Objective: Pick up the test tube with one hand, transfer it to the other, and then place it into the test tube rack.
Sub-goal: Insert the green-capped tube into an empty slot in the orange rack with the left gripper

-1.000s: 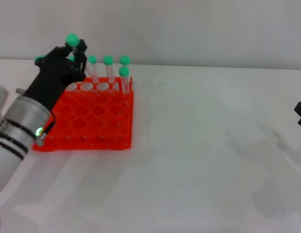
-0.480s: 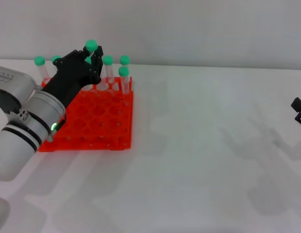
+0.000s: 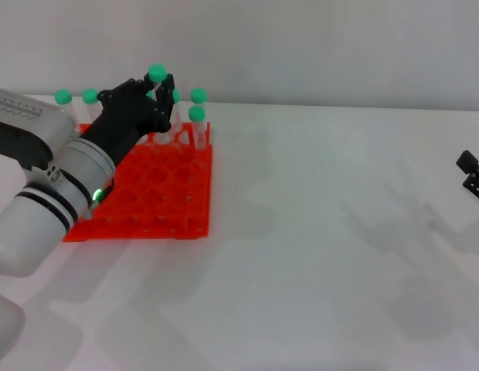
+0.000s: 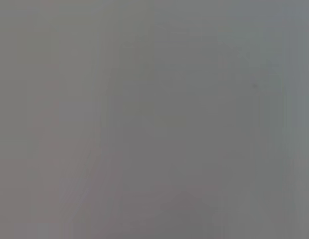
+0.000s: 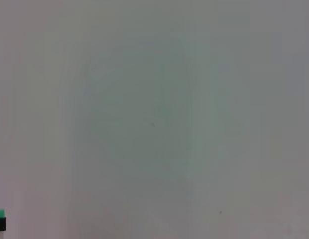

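While the left hand is pinching the test tube upright over the test tube rack at 9 o'clock, it's needing a straight drop into a free hole; right hand parked at 3 o'clock, grip unreadable.

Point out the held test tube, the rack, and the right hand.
test tube (image 3: 156,74), head view, on its green cap above the left hand.
rack (image 3: 158,202), head view, on its bare orange top grid.
right hand (image 3: 473,175), head view, on the black part at the frame edge.
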Available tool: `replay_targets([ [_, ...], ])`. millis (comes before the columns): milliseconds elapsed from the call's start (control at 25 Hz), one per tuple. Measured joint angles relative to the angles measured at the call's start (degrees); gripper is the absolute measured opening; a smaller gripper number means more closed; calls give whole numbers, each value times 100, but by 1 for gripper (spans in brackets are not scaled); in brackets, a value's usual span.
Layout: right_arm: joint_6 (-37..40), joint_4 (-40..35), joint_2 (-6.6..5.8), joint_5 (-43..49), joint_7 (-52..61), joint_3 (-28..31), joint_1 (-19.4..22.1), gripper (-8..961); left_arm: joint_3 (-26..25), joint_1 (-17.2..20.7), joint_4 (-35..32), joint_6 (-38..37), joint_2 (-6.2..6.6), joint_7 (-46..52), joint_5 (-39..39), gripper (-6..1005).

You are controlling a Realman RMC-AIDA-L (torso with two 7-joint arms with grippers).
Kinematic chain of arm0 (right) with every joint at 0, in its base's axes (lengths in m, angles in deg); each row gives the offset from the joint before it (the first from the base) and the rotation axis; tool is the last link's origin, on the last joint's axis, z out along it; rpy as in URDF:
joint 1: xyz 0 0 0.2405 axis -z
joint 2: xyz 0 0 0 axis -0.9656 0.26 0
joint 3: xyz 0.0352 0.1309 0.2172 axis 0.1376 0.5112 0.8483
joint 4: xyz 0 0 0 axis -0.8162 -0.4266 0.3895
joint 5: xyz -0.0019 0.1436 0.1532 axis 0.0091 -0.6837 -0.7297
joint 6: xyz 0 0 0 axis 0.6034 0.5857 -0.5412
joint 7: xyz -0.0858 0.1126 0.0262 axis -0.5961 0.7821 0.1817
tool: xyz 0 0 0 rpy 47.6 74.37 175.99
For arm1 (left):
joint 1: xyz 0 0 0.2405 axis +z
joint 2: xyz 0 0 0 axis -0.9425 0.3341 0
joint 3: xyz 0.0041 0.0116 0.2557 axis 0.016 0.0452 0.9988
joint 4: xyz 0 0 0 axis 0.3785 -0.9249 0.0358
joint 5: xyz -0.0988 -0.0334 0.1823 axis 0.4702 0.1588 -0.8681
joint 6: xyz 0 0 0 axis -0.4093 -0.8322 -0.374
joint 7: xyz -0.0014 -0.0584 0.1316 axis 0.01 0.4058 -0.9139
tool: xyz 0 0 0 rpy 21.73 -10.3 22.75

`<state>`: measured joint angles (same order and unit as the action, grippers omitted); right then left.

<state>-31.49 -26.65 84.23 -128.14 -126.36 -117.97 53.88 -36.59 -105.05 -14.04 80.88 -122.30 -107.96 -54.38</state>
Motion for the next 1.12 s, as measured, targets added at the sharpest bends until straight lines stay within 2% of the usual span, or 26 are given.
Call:
replay_targets([
  [880,-121,1,-1,2,41,-81,27,843,74,22,-88,-149,-16,0,-111,253],
  [1120,-139,1,-1,1,47,-106,37,843,74,6,-88,-405,-16,0,-81,256],
])
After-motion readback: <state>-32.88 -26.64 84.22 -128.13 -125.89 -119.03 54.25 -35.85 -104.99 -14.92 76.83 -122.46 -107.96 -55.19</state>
